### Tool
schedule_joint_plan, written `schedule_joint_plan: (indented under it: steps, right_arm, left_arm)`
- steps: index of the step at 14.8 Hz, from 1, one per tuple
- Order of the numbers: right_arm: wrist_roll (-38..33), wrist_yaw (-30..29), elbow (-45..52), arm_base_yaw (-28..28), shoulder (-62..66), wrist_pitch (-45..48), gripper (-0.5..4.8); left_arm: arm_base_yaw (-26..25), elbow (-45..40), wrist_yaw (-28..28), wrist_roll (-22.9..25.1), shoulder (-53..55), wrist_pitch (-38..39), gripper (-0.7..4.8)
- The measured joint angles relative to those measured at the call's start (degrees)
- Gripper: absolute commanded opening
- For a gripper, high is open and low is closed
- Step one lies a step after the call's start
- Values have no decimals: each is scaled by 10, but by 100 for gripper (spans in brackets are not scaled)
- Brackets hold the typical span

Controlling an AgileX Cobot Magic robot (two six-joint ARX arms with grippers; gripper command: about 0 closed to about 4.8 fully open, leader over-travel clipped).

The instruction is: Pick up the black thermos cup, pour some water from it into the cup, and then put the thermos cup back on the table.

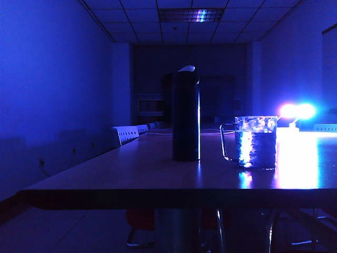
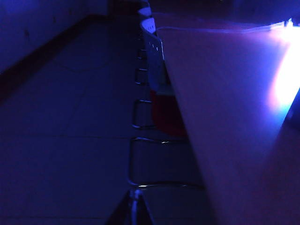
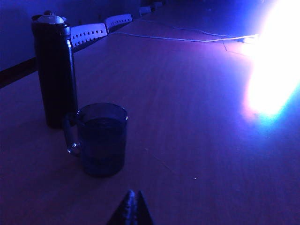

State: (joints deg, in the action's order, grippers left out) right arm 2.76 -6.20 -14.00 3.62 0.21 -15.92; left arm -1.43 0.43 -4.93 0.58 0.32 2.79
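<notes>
Dim blue room, tiled ceiling [image 1: 158,21], glaring lamp [image 1: 297,111] on the table, chairs [image 1: 125,134].

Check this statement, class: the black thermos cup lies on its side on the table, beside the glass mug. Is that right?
Not quite. The black thermos cup stands upright on the table, not on its side; it is beside the glass mug, with a gap between them. The exterior view shows this, and the right wrist view agrees.

The room is dim and washed deep blue-violet, lit mainly by a small glaring lamp [image 1: 297,112] on the long wooden tabletop [image 1: 158,168]. Its blown-out glare streaks the textured clear glass mug [image 1: 256,141]. Both wrist views are murky, edges lost in shadow.
</notes>
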Motion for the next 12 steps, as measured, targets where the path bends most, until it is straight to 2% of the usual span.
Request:
schedule_joint_plan:
  steps: [3, 5, 12]
  right_arm:
    - [0, 0, 0, 0, 0, 0, -5]
    - [0, 0, 0, 0, 0, 0, -5]
    - [0, 0, 0, 0, 0, 0, -5]
  left_arm:
    - [14, 0, 55, 15, 0, 0, -7]
    - [32, 0, 58, 16, 0, 1, -5]
    - [32, 0, 59, 16, 0, 5, -5]
